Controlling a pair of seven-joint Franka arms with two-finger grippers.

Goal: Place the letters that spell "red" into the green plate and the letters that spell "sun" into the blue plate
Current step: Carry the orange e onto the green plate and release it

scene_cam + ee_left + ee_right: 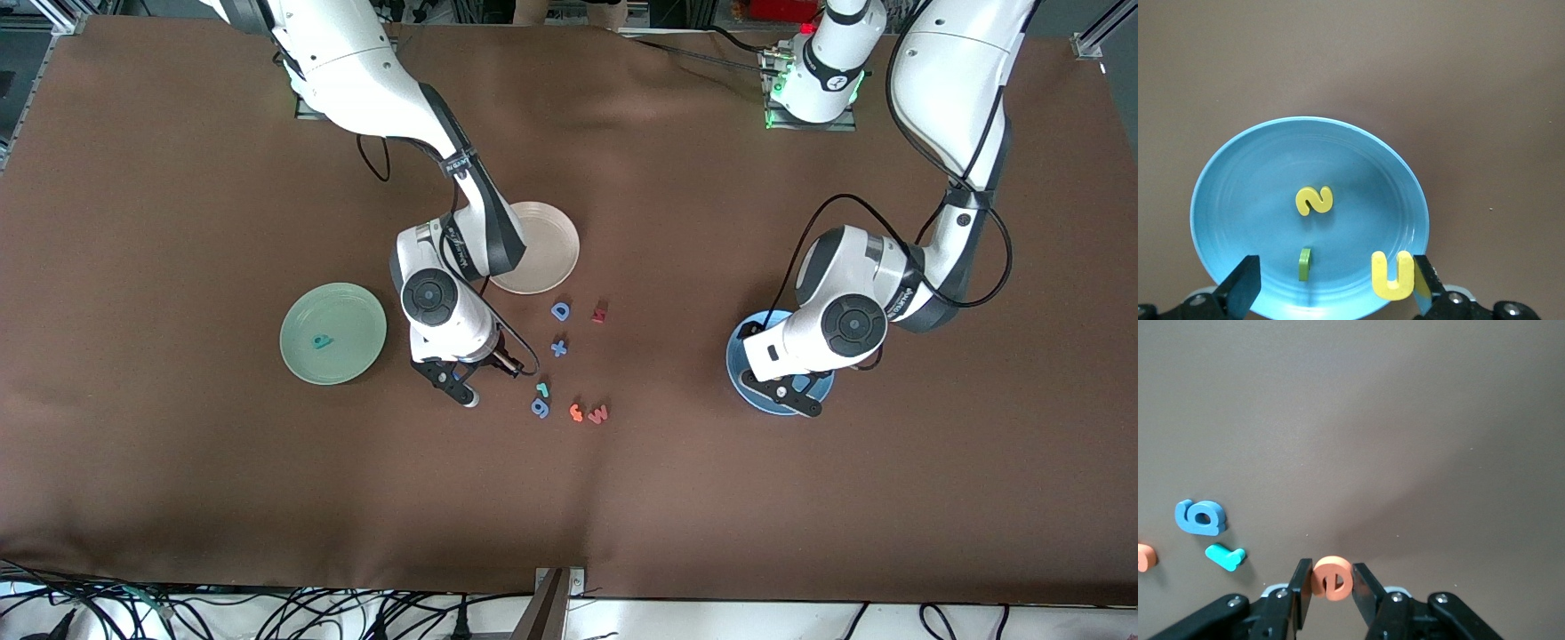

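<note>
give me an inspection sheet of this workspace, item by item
Surface: brown cloth, wrinkled.
Job's things: green plate holds teal d; blue plate holds yellow s, olive u, yellow n; teal r on cloth.
Clutter: cream plate, stray letters.
Grippers: right gripper shut on orange e; left gripper open over blue plate.
Cables: along the table edge nearest the camera.
Surroundings: metal frame, a person at the far edge.

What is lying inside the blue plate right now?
The left wrist view shows three foam letters inside the blue plate: a yellow "s", an olive-green "u" on edge and a yellow "n". The left gripper, jaws open, covers the plate's nearest rim.
</note>
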